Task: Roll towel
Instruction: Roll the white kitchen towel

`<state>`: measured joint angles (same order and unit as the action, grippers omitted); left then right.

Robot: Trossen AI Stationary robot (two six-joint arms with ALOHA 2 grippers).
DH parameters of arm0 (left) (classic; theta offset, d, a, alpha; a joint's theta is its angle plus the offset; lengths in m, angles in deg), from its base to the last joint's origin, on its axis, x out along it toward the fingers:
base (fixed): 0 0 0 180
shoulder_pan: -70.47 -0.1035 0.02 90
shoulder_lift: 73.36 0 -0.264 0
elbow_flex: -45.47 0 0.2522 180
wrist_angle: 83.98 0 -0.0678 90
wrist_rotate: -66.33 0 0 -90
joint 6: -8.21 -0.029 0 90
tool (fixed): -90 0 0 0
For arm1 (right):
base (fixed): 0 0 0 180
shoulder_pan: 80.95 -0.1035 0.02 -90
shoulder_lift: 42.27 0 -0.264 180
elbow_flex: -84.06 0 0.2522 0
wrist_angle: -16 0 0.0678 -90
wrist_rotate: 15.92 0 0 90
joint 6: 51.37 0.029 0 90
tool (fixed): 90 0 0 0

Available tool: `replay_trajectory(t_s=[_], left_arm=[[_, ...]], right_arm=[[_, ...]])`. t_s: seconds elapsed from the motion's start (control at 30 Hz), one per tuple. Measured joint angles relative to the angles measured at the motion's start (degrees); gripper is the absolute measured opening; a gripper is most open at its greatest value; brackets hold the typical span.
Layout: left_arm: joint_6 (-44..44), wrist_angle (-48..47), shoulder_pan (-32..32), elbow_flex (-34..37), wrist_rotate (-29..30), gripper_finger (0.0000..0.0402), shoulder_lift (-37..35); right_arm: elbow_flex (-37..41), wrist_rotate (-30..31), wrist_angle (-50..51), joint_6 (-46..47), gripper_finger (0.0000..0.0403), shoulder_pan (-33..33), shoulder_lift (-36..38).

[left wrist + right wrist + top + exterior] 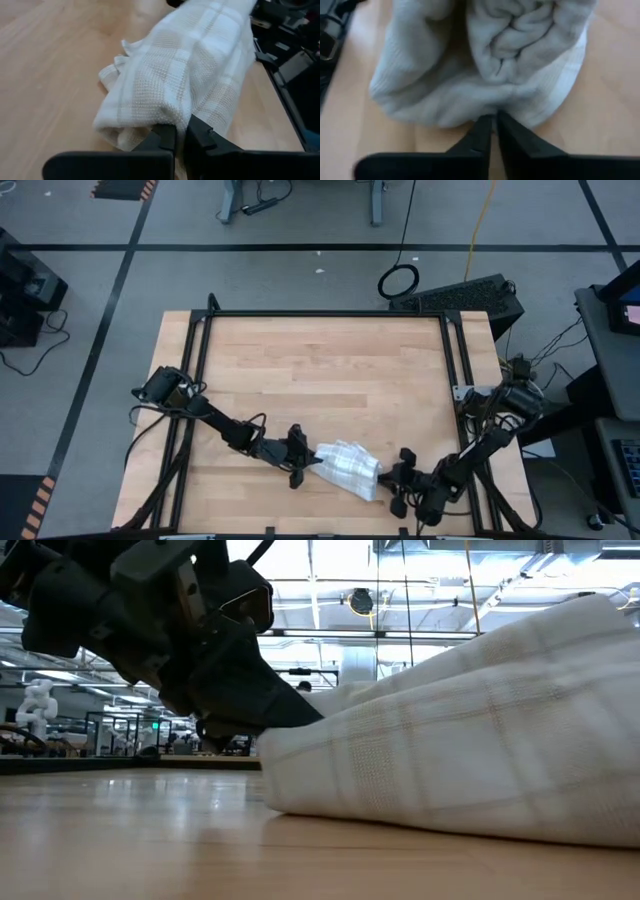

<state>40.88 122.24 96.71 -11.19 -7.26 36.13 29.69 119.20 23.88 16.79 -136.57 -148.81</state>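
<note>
The towel (350, 468) lies bunched into a loose, lumpy roll at the lower centre of the high view, near the front edge of the wooden table (320, 370). Its spiral of folds shows at one end in the right wrist view, slack rather than tight.

The left gripper (312, 464) sits at the towel's left end in the high view; its jaws are nearly together and pinch the cloth's edge. The right gripper (390, 480) sits at the towel's right end with its fingers narrowed to a slit. They touch the cloth, though whether any fabric is caught between them is hard to tell.

The likely trouble is the roll springing open. The layers look loose, so a tug from either end, or letting go, could let the outer wrap flop back. Uneven pulls could skew it into a cone.

Count: one towel, two grippers, one table.
</note>
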Motion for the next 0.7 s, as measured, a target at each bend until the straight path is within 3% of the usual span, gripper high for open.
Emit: replay_trajectory(t_s=[0.1,0.3,0.6,0.7], left_arm=[[-1.29,0.01,0.00,0.00,-0.92,0.0012,-0.01],[-5.78,-0.47,-0.16,0.07,-1.06,0.0021,-1.98],[-11.72,-0.92,-1.20,0.07,0.28,0.0024,-6.19],[-12.15,-2.06,-1.21,0.07,0.44,0.0025,-6.25]], right_arm=[[-0.05,-0.20,1.44,-1.89,0.0006,1.31,0.07],[-0.01,-0.31,9.26,-1.70,0.0012,3.92,1.86],[0.33,1.02,17.44,-8.73,0.0005,8.42,6.29],[0.32,-3.03,18.61,-9.83,0.0022,9.24,7.87]])
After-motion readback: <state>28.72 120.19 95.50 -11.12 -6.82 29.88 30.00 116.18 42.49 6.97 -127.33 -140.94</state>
